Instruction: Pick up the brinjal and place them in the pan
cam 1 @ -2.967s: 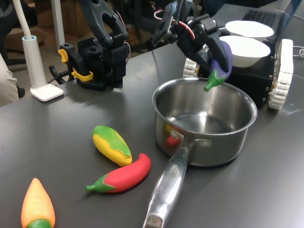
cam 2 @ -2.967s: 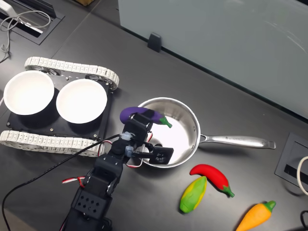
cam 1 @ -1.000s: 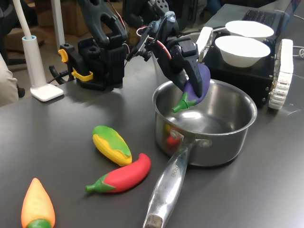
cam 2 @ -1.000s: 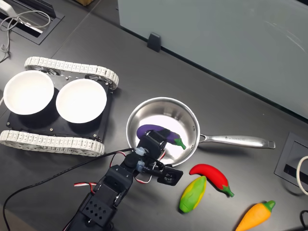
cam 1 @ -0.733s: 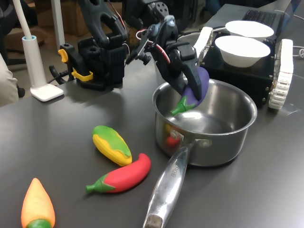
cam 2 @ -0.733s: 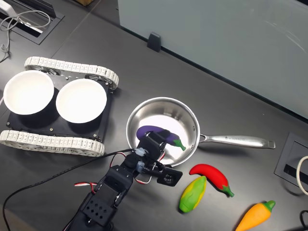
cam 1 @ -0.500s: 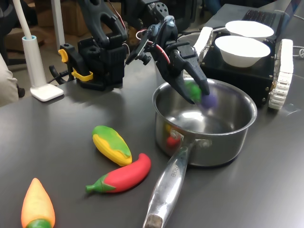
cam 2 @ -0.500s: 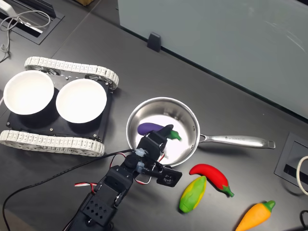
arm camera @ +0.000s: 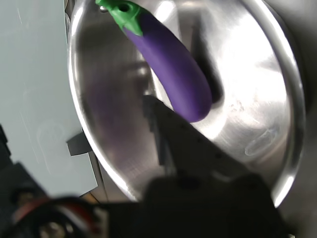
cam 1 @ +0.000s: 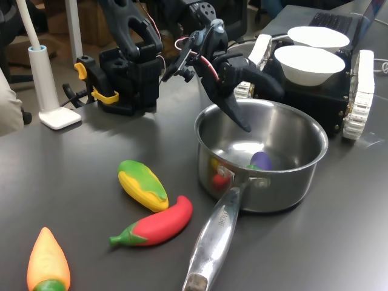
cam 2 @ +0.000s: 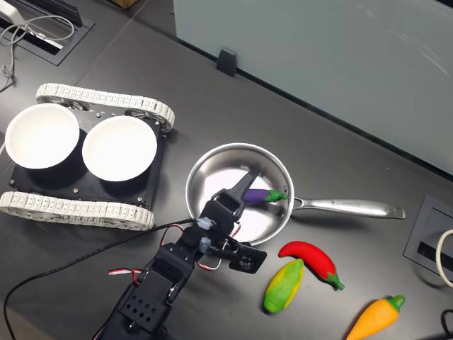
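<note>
The purple brinjal [arm camera: 171, 69] with its green cap lies loose on the floor of the steel pan [arm camera: 257, 74]. In the first exterior view only its rounded end [cam 1: 260, 160] and a bit of its green cap show over the pan wall [cam 1: 285, 188]. In the second exterior view the brinjal [cam 2: 258, 196] lies toward the handle side inside the pan rim [cam 2: 205, 166]. My gripper [cam 1: 265, 112] hangs open just above the pan's rim, holding nothing. One dark finger [arm camera: 166, 131] ends beside the brinjal's rounded end, and in the second exterior view a finger [cam 2: 244, 185] reaches over the pan.
A corn toy [cam 1: 142, 185], a red chili [cam 1: 157, 223] and an orange vegetable toy [cam 1: 47, 264] lie to the first exterior view's left of the pan handle [cam 1: 212, 242]. Two white bowls [cam 2: 120, 147] sit on a tracked vehicle behind the pan. The arm's base [cam 1: 127, 79] stands at the back.
The gripper carried the brinjal down over the pan and opened. The brinjal dropped out of the fingers and now lies on the pan floor.
</note>
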You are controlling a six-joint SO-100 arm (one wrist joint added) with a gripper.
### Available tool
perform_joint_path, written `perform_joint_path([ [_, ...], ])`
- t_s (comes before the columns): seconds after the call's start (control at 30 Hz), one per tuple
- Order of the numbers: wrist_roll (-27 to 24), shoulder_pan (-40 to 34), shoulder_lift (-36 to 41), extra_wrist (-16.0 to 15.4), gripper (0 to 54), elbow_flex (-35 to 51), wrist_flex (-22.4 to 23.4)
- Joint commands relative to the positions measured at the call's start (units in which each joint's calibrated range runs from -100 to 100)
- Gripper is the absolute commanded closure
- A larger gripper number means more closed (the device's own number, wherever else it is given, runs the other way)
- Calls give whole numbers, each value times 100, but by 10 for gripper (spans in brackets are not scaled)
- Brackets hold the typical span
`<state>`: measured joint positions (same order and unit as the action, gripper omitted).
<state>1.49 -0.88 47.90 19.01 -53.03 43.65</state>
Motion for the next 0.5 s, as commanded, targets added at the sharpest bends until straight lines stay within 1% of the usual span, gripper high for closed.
perform_joint_path([
  [0.0,44,-84,385,74,57,119,-275],
  [0.23,59,31,461,74,80,192,-335],
  [0.37,39,122,529,74,116,265,-412],
  [0.4,39,134,554,74,129,283,-420],
  [0.47,107,134,622,74,184,301,-437],
])
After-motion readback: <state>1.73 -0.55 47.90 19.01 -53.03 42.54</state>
